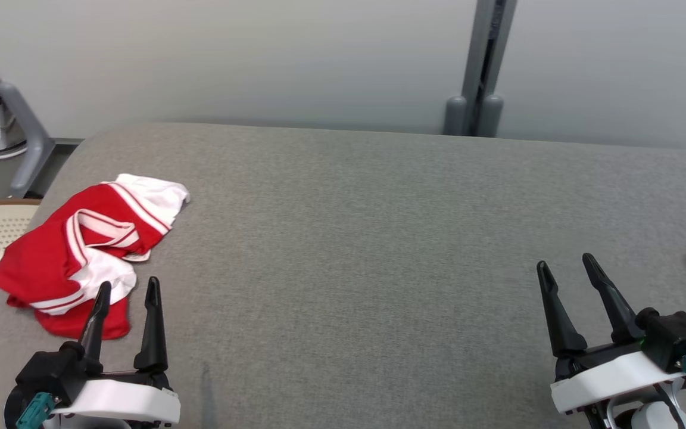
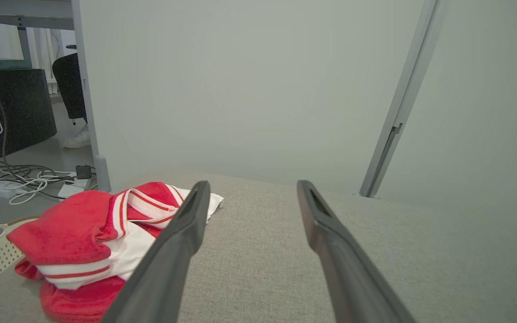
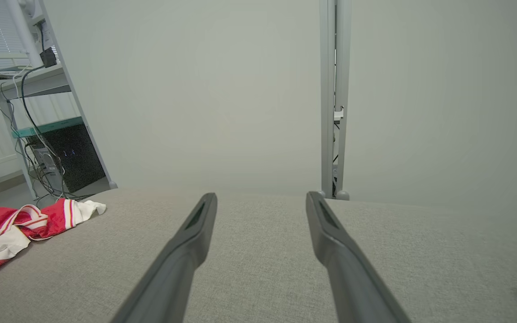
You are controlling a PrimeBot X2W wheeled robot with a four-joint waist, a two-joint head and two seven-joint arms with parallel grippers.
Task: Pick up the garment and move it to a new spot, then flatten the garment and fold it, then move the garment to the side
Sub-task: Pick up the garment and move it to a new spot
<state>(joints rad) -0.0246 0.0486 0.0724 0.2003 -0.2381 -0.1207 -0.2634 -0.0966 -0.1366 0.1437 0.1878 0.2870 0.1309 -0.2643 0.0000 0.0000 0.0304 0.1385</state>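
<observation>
Left hand (image 1: 128, 284) and right hand (image 1: 564, 262) spread; garment (image 1: 51, 262) lengthwise diagonal, near-left to far-right.

Bright, even, diffuse light — shadows faint (wrist views bowed at edges), left gripper (image 2: 250, 190) slightly soft.

Red-and-white garment (image 1: 51, 256) lies crumpled beside the spread left end effector (image 1: 128, 283), not touching it
</observation>
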